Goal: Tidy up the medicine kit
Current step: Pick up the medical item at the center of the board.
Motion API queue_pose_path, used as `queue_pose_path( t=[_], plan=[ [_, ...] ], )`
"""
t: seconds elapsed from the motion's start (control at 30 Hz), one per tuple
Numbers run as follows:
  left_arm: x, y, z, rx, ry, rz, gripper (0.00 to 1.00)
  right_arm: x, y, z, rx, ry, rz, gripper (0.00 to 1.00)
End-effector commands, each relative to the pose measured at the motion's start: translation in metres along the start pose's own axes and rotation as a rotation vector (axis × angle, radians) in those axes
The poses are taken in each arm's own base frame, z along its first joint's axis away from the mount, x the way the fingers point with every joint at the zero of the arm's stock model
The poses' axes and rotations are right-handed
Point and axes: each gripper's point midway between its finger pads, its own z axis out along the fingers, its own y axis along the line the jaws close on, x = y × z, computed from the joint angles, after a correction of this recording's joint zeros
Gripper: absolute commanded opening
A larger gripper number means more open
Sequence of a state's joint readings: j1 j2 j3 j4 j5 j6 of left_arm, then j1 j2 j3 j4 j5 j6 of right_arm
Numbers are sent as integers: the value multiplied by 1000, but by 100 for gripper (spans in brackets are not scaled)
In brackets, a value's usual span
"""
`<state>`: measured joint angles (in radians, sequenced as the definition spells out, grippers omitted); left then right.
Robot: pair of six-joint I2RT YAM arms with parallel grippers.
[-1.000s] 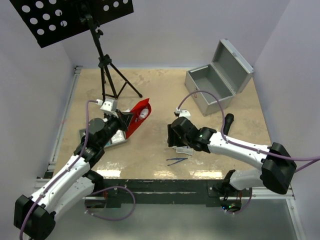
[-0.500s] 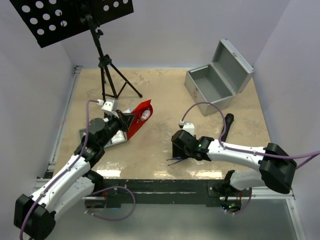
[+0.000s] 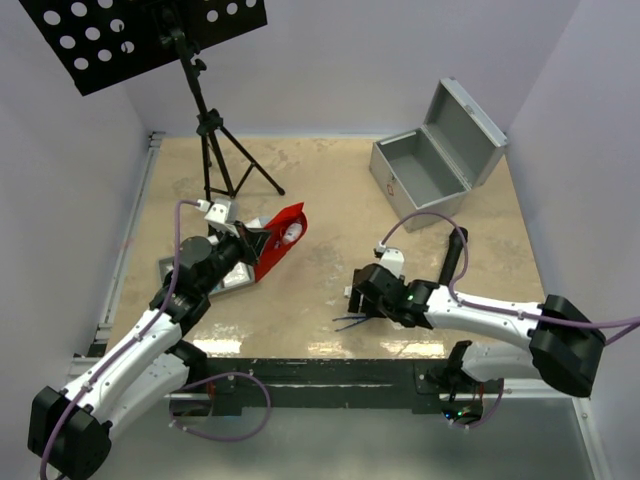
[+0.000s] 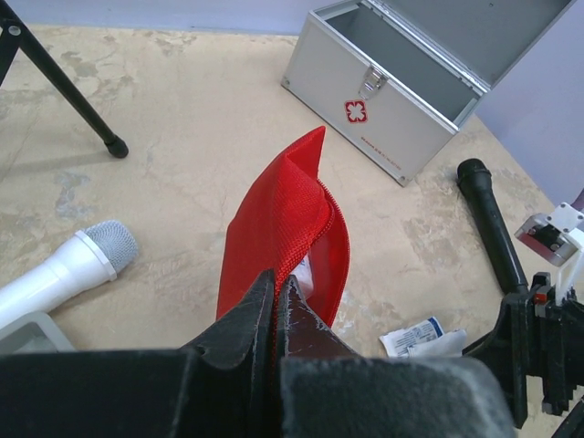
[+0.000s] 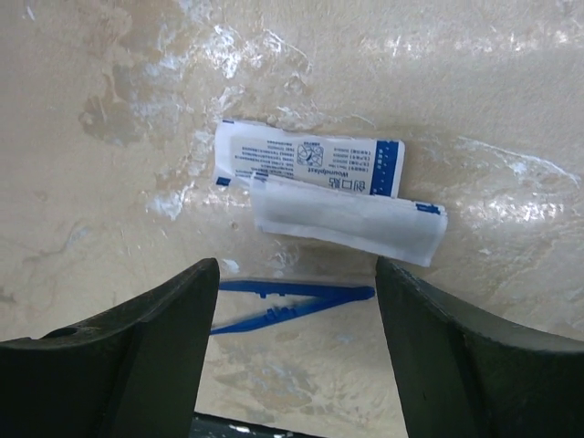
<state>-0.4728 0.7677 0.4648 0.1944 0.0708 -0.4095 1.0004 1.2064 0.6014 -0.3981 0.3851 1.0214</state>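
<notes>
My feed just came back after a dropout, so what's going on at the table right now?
The left tool is clamped on the edge of the red pouch, holding it up with its zipper side apart. The right tool hovers open just above the blue tweezers, gripping nothing. Two white packets lie on the table just beyond the tweezers. The metal case sits with its lid open at the far right.

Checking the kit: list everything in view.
silver metal hinged case: one, silver-grey, far right, lid open.
red mesh pouch: one, red, left of centre.
grey plastic tray: one, grey, near left.
white flat sachets: two, white-blue, near centre, overlapping.
blue plastic tweezers: one, blue, beside sachets.
white microphone: one, white, beside pouch.
black microphone: one, black, right of centre.
black tripod stand: one, black, far left.
left gripper: shut on pouch.
right gripper: open above tweezers.
</notes>
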Motion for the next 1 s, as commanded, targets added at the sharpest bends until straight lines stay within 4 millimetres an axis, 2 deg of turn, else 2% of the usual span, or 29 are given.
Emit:
queue_pose_path(
  t=[0.0,0.37,0.67,0.8,0.97],
  plan=[
    [-12,-9,1,34,-44,-9,0,-11,8,15,-10,-38,54,75],
    [-9,-7,2,27,-32,-4,0,-21,28,33,-23,-42,-2,74],
    [-8,-6,3,22,-25,1,0,-44,62,53,-31,-79,-156,71],
    [-10,-4,1,9,-35,9,0,-61,68,47,-12,-120,-175,71],
    [-15,-3,1,0,-47,17,0,-87,76,23,-32,-186,-178,73]
  ],
)
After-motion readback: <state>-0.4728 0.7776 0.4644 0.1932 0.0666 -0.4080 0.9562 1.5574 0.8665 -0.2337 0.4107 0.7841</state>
